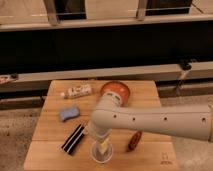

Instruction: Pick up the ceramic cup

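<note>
Jaws: tucked under the wrist and down at the cup's mouth, so I cannot tell from here how they stand.
Gripper: pointing straight down over the near edge of the table, its tip at or just inside the cup's rim; something pale yellow shows there.
Ceramic cup: small, pale and round, upright on the wood near the front edge, directly under the gripper.
Arm: thick white tube with a row of dark dots, reaching in from the right and covering part of the bowl.
Black bar: flat and slanted, just left of the cup.
Reddish-brown object: small, lying right of the cup; too blurred to name.
Blue sponge: left of centre, farther back.
White bottle: on its side near the back left.
Orange-red bowl: at the back, middle of the table.
Wooden table: light wood, carrying all of it.
</note>
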